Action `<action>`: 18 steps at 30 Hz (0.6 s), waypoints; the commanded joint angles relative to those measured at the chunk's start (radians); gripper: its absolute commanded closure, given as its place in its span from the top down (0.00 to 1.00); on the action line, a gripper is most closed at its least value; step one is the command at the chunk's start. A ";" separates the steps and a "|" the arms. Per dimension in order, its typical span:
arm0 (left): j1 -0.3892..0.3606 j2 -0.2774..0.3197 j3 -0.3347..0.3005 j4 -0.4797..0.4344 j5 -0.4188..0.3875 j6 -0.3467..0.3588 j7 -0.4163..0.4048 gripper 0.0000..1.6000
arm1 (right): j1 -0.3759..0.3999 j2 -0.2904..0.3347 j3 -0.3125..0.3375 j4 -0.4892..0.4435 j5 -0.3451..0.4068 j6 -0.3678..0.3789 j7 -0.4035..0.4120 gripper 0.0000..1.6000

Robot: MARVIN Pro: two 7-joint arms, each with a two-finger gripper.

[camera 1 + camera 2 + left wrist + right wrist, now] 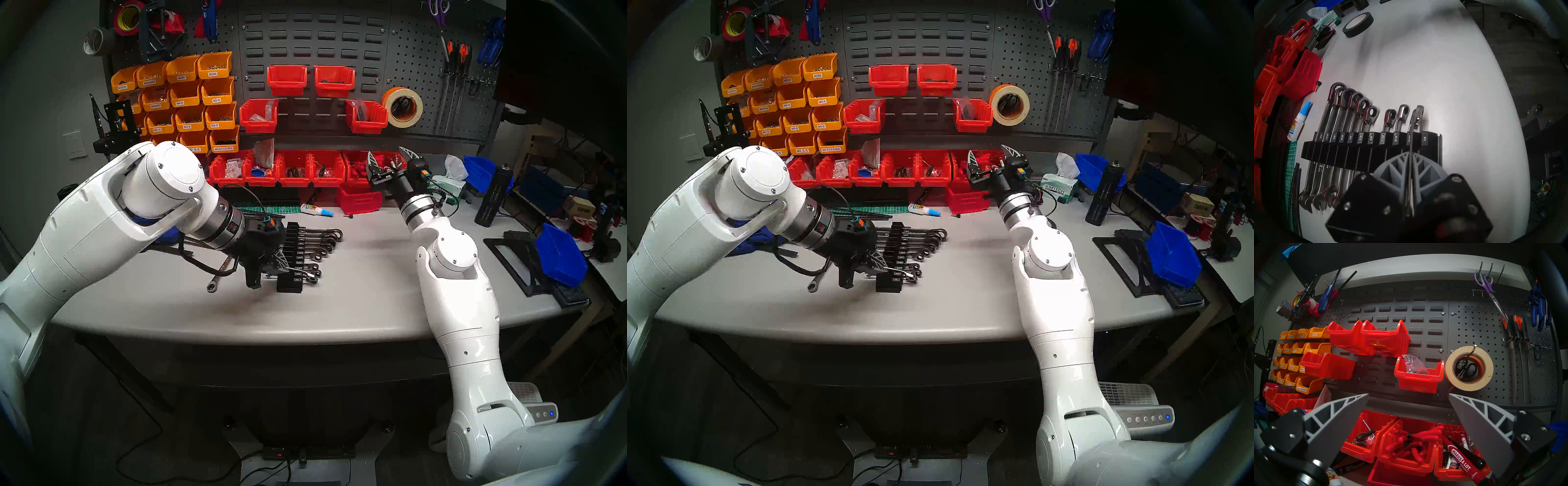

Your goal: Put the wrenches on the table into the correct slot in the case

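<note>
Two robot arms reach over a light-grey desk [339, 305] before a pegboard hung with orange and red bins. At centre left of the head view, the left gripper [1411, 162] has its grey ribbed fingers [1393, 171] pressed together on the shaft of a short wrench [1412, 125], pinching it edge-up. In the left wrist view this wrench runs up the middle of the frame, crossing the black stepped case [1371, 149] at the slot just left of the one labelled 1/4, its ring end lying past the case on the far side. Whether the shaft is fully seated in that slot cannot be told. Nine other wrenches already sit in the case; the 3/8 slot looks empty. A longer wrench [219, 276] lies on the desk at lower left of the gripper, partly hidden under the arm's cable. The right gripper [1408, 421], at upper right of the head view, points up at the pegboard, fingers spread wide and empty. Likely risks: releasing before the shaft sits down could let the wrench tip out, and pushing at an angle could slide the light case along the desk.
</note>
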 commanded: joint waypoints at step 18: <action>-0.076 -0.003 0.025 -0.005 0.012 0.015 -0.035 0.36 | 0.029 -0.001 -0.001 -0.033 0.000 -0.006 0.001 1.00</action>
